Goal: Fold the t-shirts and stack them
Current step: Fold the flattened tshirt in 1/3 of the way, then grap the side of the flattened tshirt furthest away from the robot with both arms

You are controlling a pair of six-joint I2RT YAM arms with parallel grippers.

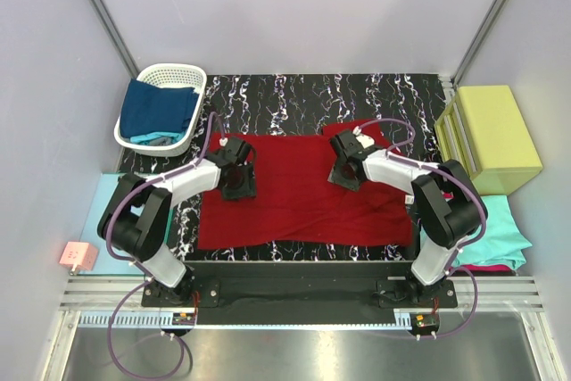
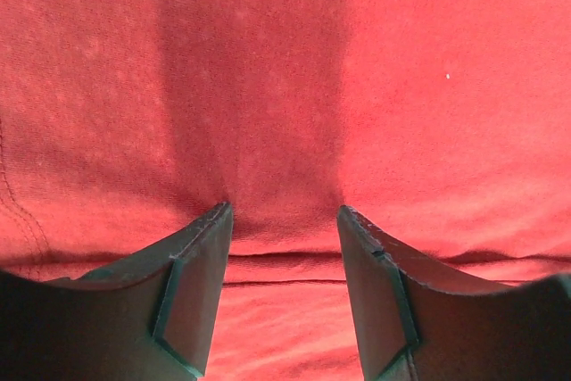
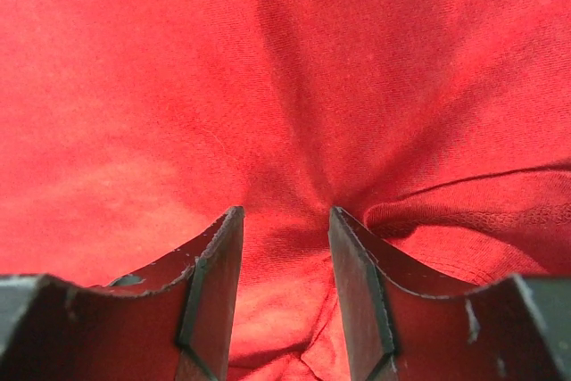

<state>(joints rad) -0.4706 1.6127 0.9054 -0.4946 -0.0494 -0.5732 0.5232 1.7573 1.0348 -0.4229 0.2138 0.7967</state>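
The dark red shirt (image 1: 294, 194) lies spread flat on the table (image 1: 294, 95) between the two arms. The left end effector (image 2: 284, 211) is tips-down on its left part, jaws about half apart over smooth cloth, gripping nothing. The right end effector (image 3: 285, 211) presses near the upper right, jaws also half apart; creases run into the gap, with nothing clamped as far as shows. A navy shirt (image 1: 156, 109) sits in the basket (image 1: 183, 70); a teal shirt (image 1: 500, 229) lies over a magenta shirt (image 1: 486, 267) at the far right
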